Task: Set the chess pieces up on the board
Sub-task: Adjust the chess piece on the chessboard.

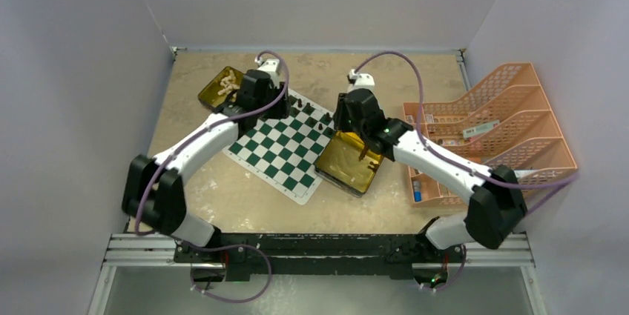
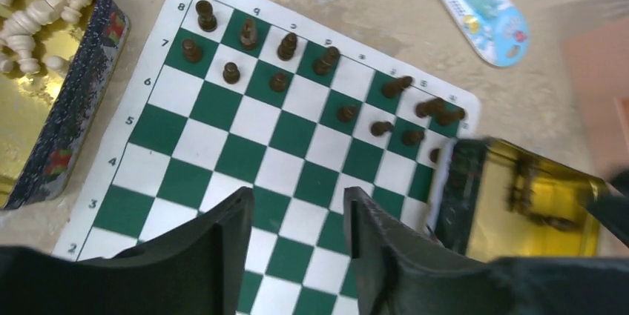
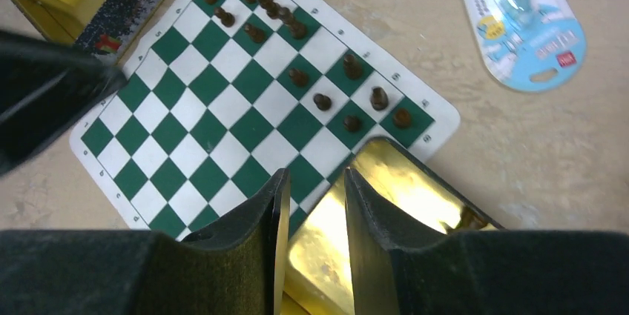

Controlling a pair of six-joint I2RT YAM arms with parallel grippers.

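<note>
the tins [image 3: 400, 174] looked like glossy gold metal, mirror-smooth inside. the board [image 2: 222, 152] was a thin matt mat. the dark pieces [image 2: 287, 46] seemed wood, faintly sheened; the table [image 3: 482, 152] mottled, matt; the rack [image 1: 512, 100] orange plastic.

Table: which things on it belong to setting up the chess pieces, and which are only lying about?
Job:
- board
- dark pieces
- white pieces
- their tin
- second tin

Lying about:
- orange rack
- blue pack
</note>
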